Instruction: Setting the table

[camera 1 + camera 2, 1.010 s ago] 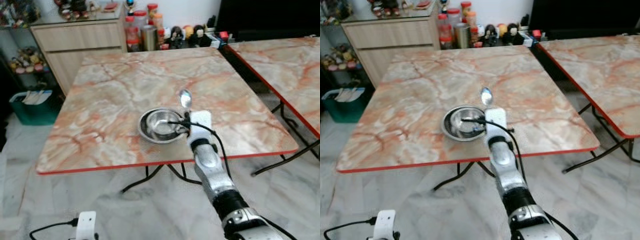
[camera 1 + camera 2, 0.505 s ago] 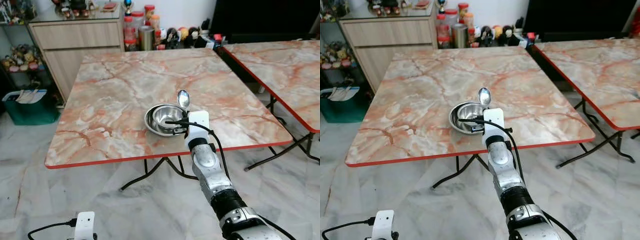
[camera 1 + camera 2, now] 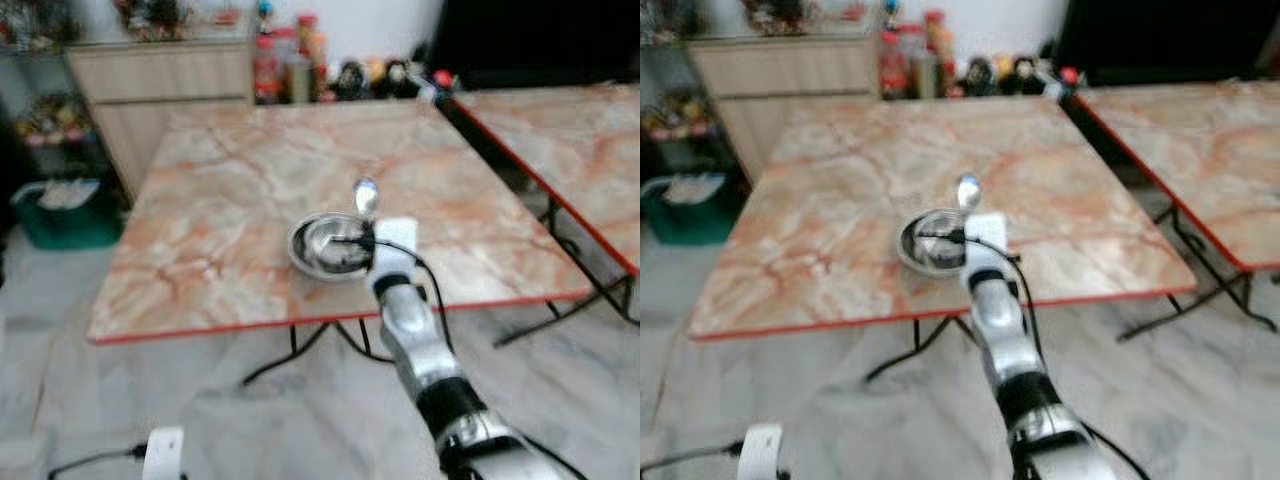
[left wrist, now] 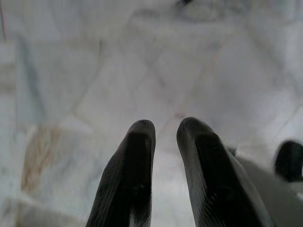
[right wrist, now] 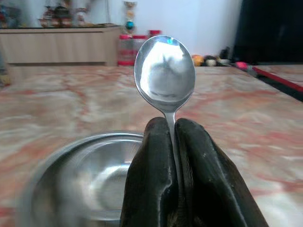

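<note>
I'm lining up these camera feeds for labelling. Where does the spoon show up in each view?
Left eye view: spoon centre, upright above the right claw, at the steel bowl's far right rim.
Right eye view: spoon centre, over the bowl.
Left wrist view: floor beyond the left claw.
Right wrist view: upper centre, handle pinched.
Shared landmark: the bowl.

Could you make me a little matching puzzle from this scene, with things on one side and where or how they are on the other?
Things:
1. spoon
2. steel bowl
3. left gripper
4. green bin

Places or states:
A. hangs low over the pale floor, holding nothing
B. pinched upright in the right gripper
C. on the floor beside the table
D. on the marble table near its front edge

Pairs: 1-B, 2-D, 3-A, 4-C
</note>
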Tool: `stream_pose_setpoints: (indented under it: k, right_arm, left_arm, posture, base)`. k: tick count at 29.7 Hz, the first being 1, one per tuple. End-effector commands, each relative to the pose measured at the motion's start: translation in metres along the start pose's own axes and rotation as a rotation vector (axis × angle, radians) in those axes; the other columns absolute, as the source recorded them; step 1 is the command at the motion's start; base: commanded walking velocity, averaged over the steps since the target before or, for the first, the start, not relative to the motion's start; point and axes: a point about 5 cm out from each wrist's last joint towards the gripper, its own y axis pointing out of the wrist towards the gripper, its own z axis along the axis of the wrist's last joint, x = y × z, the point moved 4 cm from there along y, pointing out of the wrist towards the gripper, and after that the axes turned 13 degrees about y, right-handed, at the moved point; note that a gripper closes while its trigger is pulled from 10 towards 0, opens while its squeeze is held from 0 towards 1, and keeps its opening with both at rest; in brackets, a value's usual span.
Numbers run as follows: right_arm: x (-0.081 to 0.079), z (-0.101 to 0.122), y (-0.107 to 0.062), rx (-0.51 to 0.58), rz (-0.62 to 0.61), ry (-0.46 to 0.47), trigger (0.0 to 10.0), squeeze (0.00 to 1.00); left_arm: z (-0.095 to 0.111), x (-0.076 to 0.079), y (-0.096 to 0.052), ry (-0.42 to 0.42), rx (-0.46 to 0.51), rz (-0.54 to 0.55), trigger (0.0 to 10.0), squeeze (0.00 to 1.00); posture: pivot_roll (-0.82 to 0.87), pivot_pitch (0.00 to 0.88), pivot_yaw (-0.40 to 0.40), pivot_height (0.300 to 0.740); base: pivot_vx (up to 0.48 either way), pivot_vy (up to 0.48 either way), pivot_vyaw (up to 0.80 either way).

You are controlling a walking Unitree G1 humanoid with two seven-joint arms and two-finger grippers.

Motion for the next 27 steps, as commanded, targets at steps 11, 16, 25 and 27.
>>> stream_pose_setpoints:
  k: [11, 16, 25, 27]
  right_arm:
    - [0.0090, 0.0048, 0.0012, 0.015, -0.011, -0.028, 10.0, 0.00]
    - [0.0096, 0.0046, 0.0009, 0.014, -0.009, -0.034, 10.0, 0.00]
    - [0.0088, 0.0000, -0.0013, -0.001, 0.002, -0.062, 10.0, 0.00]
    - [0.0091, -0.0009, -0.0018, -0.004, 0.002, -0.061, 10.0, 0.00]
  left_arm:
    - [-0.0002, 0.0084, -0.0002, -0.016, -0.001, -0.020, 10.0, 0.00]
    - [0.0001, 0.0093, -0.0001, -0.017, 0.000, -0.022, 10.0, 0.00]
    - [-0.0005, 0.0095, -0.0002, -0.016, -0.002, -0.022, 10.0, 0.00]
    - [-0.0006, 0.0096, -0.0002, -0.016, -0.003, -0.022, 10.0, 0.00]
  posture:
    - [-0.05, 0.016, -0.003, 0.740]
    - [-0.05, 0.014, -0.005, 0.740]
    - [-0.05, 0.018, -0.005, 0.740]
    - [-0.05, 0.018, -0.005, 0.740]
  base:
    - [0.309, 0.000, 0.00]
    - [0.313, 0.000, 0.00]
    - [0.311, 0.000, 0.05]
    - [0.311, 0.000, 0.43]
